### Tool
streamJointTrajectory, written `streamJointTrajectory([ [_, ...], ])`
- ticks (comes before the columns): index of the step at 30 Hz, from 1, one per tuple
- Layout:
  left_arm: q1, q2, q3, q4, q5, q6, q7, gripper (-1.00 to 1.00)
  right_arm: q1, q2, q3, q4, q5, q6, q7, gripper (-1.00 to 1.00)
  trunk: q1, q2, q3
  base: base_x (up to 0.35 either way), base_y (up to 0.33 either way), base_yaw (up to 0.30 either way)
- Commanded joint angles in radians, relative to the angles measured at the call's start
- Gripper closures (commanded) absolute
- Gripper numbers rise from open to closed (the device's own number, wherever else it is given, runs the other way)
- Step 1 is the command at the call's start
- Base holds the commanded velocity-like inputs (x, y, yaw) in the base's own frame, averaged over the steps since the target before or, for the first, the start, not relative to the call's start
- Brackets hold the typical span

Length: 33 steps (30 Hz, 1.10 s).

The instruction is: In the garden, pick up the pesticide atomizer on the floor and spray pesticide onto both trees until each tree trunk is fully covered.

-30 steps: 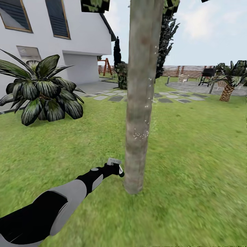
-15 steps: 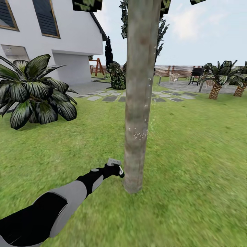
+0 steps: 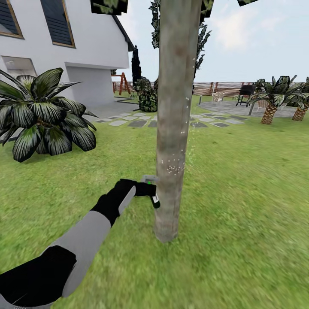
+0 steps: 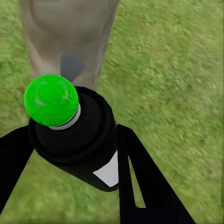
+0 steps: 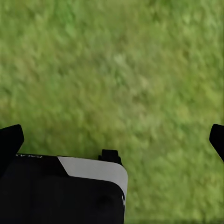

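One tree's trunk [image 3: 174, 128], thick and grey-brown, stands on the garden's lawn straight ahead. White pesticide specks [image 3: 172, 167] dot its right side at mid height, with a few higher up. My left gripper [image 3: 148, 191] is shut on the pesticide atomizer [image 3: 153, 198], held right against the trunk's left side above the grass. In the left wrist view the dark bottle [image 4: 79, 140] with its white label and a bright green spot [image 4: 51, 100] sits between the two black fingers, and the trunk [image 4: 70, 37] is just beyond. My right gripper [image 5: 114, 137] is open over bare grass.
A large leafy plant [image 3: 43, 113] grows at the left before the white house [image 3: 64, 43]. Stepping stones [image 3: 137, 123] lead to a grey paved patio [image 3: 231, 107] with a grill [image 3: 245, 91]. Low palms [image 3: 274, 96] and the slat fence [image 3: 219, 88] stand at the back right.
The head view first swung a little right. Since then my left arm has lifted the atomizer up the trunk, from near its base to just under the specks.
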State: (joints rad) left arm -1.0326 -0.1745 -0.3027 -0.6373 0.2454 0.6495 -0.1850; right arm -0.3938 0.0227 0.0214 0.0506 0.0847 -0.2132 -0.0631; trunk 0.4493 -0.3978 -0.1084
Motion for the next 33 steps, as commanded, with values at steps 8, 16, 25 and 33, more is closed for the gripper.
streamJointTrajectory([
  [8, -0.136, 0.0, 0.037, -0.051, 0.003, 0.19, 0.009, 1.0, -0.003, 0.0, 0.002, 0.005, 0.01, -0.006, -0.006, -1.0, 0.001, -0.002, -0.002, 0.0, 0.0, 0.0],
  [16, -0.389, 0.0, 0.072, 0.01, 0.002, 0.253, 0.008, 1.0, -0.003, 0.0, 0.002, 0.005, 0.009, -0.006, -0.006, -1.0, 0.001, -0.002, -0.002, 0.0, 0.0, 0.0],
  [25, -0.655, 0.0, 0.093, 0.113, 0.003, 0.332, 0.008, 1.0, -0.002, -0.001, 0.002, 0.005, 0.009, -0.006, -0.007, -1.0, 0.001, -0.002, -0.002, 0.0, 0.0, 0.0],
  [33, -0.854, 0.007, 0.17, 0.178, 0.004, 0.337, 0.005, 1.0, -0.002, -0.001, 0.002, 0.005, 0.009, -0.006, -0.007, -1.0, 0.001, -0.002, -0.002, 0.0, 0.0, 0.0],
])
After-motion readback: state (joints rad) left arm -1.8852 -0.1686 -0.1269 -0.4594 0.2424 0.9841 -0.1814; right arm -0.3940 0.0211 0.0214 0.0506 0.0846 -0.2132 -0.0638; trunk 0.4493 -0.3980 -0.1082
